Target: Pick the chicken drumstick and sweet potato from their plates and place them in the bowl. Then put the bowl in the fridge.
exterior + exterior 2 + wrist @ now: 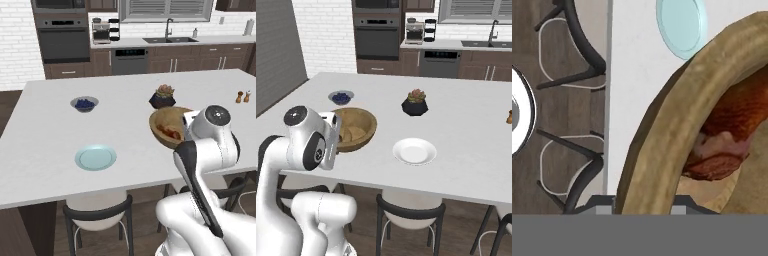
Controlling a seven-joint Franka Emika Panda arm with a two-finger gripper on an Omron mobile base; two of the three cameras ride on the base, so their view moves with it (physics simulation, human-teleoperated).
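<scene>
The wooden bowl point(167, 125) point(358, 127) hangs tilted just above the counter's near edge. My gripper point(187, 130) point(338, 131) is shut on its near rim, and the hand hides the fingertips. In the hand view the thick bowl rim point(662, 150) runs down to the bottom edge. The reddish-brown chicken drumstick point(173, 133) point(737, 115) lies inside the bowl. A tan lump beside it looks like the sweet potato point(356, 133). The pale blue plate point(96, 157) point(679, 22) and the white plate point(414, 151) are both bare. The fridge is out of view.
A small grey bowl of blueberries point(84, 103) point(341, 96) and a black plant pot point(162, 97) point(415, 104) stand farther back on the island. Shakers point(242, 96) sit at the right. Stools point(97, 215) point(411, 215) are tucked under the near edge.
</scene>
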